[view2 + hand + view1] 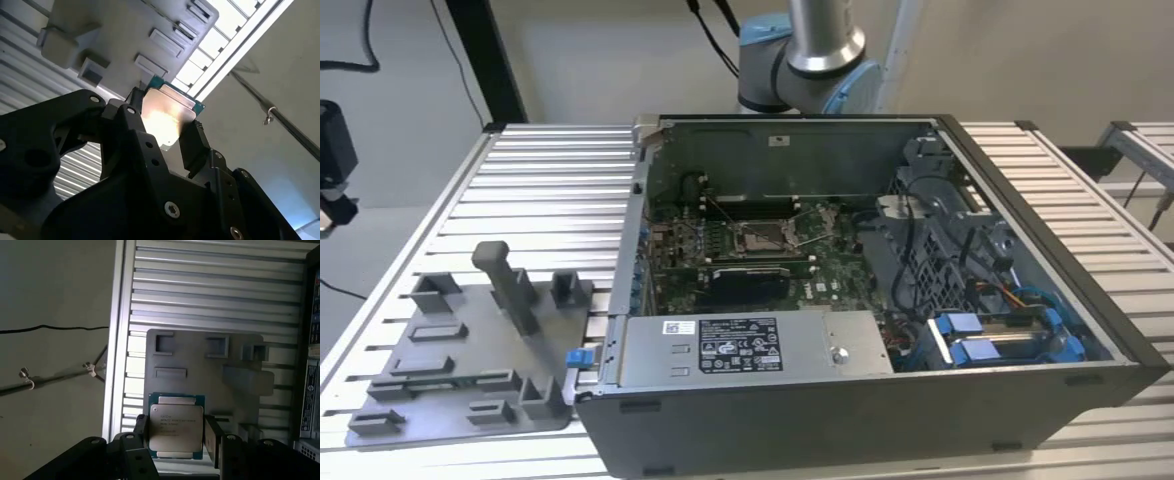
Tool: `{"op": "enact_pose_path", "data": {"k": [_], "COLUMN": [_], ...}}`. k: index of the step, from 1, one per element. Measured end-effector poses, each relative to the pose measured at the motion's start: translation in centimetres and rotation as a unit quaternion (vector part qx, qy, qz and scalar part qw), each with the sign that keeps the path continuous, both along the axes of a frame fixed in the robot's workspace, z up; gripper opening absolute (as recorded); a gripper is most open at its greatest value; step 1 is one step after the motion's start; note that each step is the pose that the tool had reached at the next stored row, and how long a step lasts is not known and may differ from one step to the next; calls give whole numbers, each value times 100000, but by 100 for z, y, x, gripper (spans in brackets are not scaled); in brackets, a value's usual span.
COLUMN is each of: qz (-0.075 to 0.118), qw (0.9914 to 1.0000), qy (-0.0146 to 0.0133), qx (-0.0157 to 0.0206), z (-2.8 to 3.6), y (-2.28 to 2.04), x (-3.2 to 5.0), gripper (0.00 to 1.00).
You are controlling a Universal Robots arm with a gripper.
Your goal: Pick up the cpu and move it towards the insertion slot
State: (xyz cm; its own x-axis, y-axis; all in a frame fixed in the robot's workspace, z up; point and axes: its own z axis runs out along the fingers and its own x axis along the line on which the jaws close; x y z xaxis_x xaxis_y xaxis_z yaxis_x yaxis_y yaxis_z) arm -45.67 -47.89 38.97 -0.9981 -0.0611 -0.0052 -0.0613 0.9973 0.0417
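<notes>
The pincer (176, 436) is closed on the cpu (176, 426). One black finger (141, 432) presses each of two opposite edges, and the chip's pale metal top faces the first wrist view. The second wrist view shows the same grip: the cpu (167, 117) sits bright between the fingertips of the pincer (165, 125), with nothing else touching it. I would say the chip is lifted clear and lies about level with the surface.

Below the chip are the grey tray (200, 365) and the ribbed metal surface (210, 295), so the pincer hangs over the tray, not the computer. In the exterior view the grey tray (467, 360) lies by the surface's (547, 190) near corner, on the exterior view's left, just beside the open computer case (854, 400).

The insertion slot (761, 237) is a silver-framed socket on the green board, deep inside the case. From the held chip it lies across the case's side wall, toward the exterior view's right and further back. Chip and slot are well apart. The socket's square centre looks unoccupied.
</notes>
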Motion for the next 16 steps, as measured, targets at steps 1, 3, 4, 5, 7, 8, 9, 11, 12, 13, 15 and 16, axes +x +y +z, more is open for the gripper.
{"op": "enact_pose_path", "data": {"k": [1,3,4,5,7,8,9,11,12,13,15,16], "qz": [0,-3,-2,-2,-2,-1,1,7,4,4,0,1], "qw": [100000,100000,100000,100000,100000,100000,100000,100000,100000,100000,100000,100000], "qy": [3,2,2,-7,2,0,11,-11,-8,-8,7,14], "qx": [-2,-1,-2,4,-1,0,-8,-4,-16,-26,-35,-39], "z": [29,98,140,183,276,322,367,376,377,377,379,380], "y": [0,0,0,0,0,0,0,-1,-1,-1,1,1], "x": [0,0,0,0,0,0,0,-1,-1,-1,16,37], "gripper": [0,0,0,0,0,0,0,0,0,0,0,0]}}
